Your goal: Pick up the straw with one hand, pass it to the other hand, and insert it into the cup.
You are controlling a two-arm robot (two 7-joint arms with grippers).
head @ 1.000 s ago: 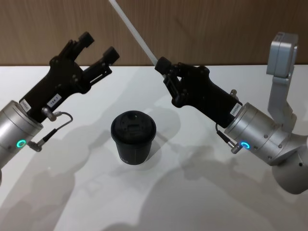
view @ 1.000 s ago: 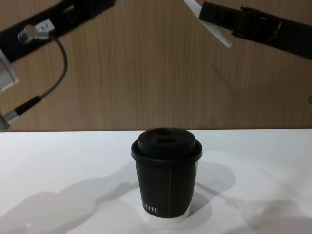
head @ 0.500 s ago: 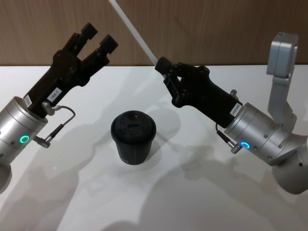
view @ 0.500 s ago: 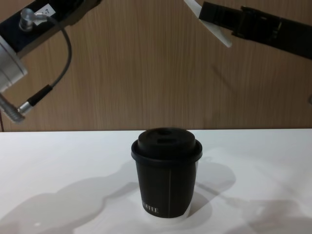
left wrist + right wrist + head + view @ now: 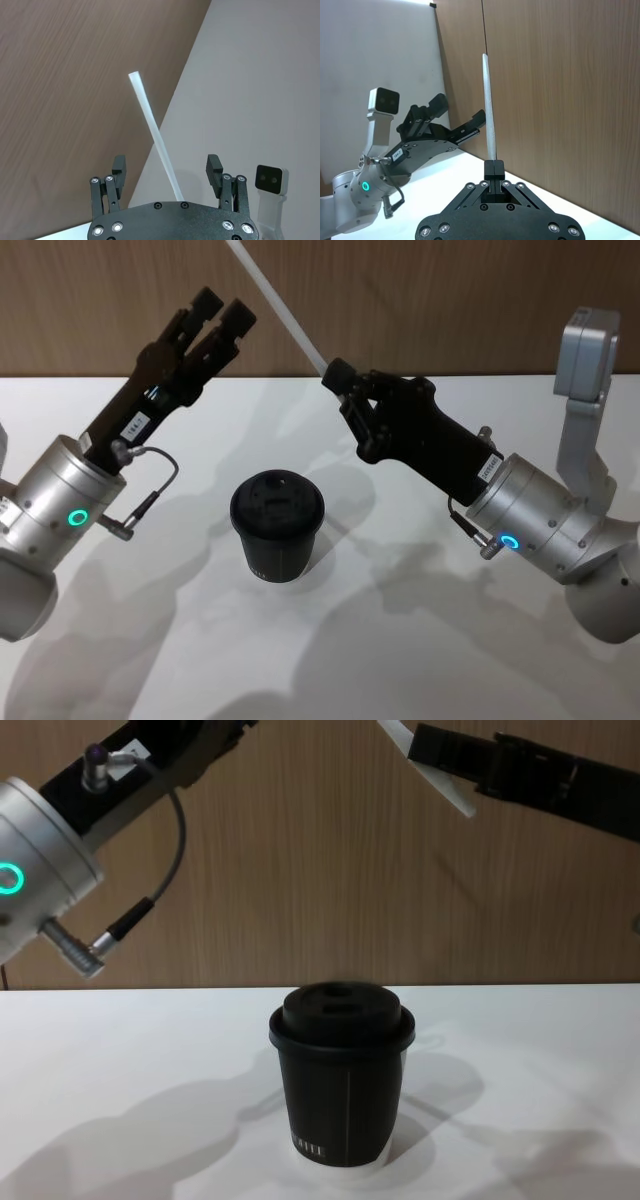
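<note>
Holding: right gripper (image 5: 338,377), fingers clamped on the straw (image 5: 280,305) near its lower end, leaving the shaft free for handover.
Receiving: left gripper (image 5: 222,308), fingers apart beside the shaft, not touching.
Waiting: cup (image 5: 277,525), well below both sets of fingers.

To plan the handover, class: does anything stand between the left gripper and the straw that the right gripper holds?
Nothing visible does. The left gripper, jaws open, faces the straw across open air. The right gripper grips it near its lower end, off that path.
</note>
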